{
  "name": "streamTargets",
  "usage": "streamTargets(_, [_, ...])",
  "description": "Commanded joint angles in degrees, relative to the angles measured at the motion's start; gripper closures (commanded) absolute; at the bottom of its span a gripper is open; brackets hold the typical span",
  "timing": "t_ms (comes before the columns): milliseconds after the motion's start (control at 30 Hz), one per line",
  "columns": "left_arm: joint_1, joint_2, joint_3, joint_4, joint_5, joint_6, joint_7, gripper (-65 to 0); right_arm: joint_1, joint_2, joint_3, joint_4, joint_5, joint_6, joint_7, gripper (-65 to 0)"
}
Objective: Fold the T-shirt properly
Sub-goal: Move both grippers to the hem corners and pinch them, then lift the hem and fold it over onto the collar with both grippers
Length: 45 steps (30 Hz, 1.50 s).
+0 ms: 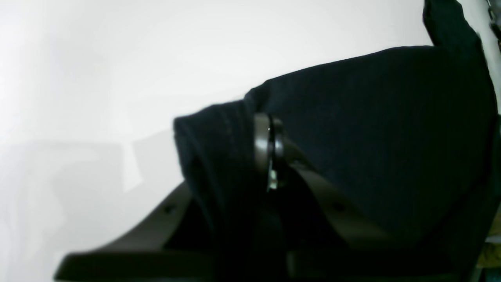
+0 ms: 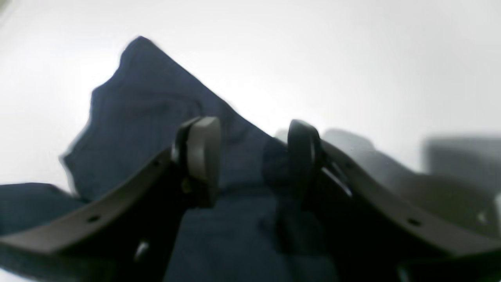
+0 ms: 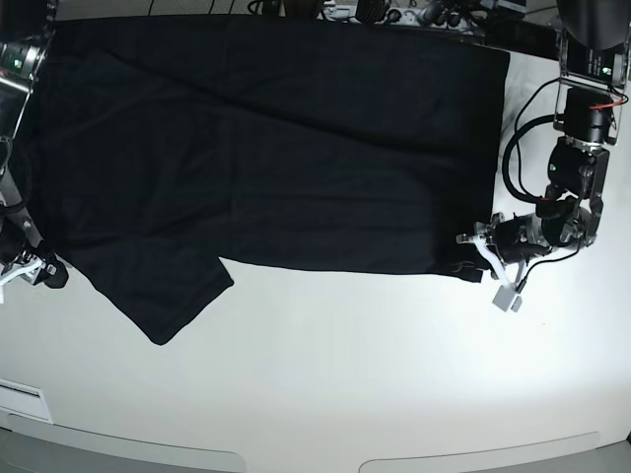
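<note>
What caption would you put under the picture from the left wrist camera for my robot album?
The left gripper pinches a fold of the black T-shirt shut above the white table.

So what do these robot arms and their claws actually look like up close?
The left gripper and right gripper each have two curved dark grey-brown fingers with small holes along them, ending in rounded black pads. From above, the left arm is black and blocky, with looping black cables, a thin red wire, a green light, and white parts by the wrist.
</note>
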Motion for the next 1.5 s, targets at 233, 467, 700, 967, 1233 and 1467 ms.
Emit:
streamTargets(233, [0.3,-0.8,0.4,-0.3,4.7,1.6,3.9,0.0,10.6,-2.8,-5.8,-18.7,1.5,6.0,1.2,-30.4])
streamTargets(467, [0.3,-0.8,0.4,-0.3,4.8,1.1,3.9,0.0,10.9,-6.1,-9.2,-18.3,1.1,10.6,1.2,-24.9])
streamTargets(700, [-1.1,-0.8,0.4,-0.3,4.7,-1.9,2.1,0.0,10.9,-5.6,-9.9,-11.8,1.1,11.6,-1.5,0.0])
streamTargets(967, [-9.0,-0.7,0.4,-0.3,4.6,-4.6,2.6,0.0,10.2,-4.1,-9.9,2.1,1.6,11.6,-6.2,0.0])
streamTargets(1233, [-11.8,-0.7,0.4,-0.2,-0.4,-9.7,5.6,0.0,6.4,0.5,-9.9,19.1,3.1,11.6,-7.0,0.0])
streamTargets(1467, [-11.8,-0.9,0.4,2.1,-10.8,-15.4,16.1,0.0,-4.6,5.7,-8.9,35.7,10.5,11.6,-10.4,0.0])
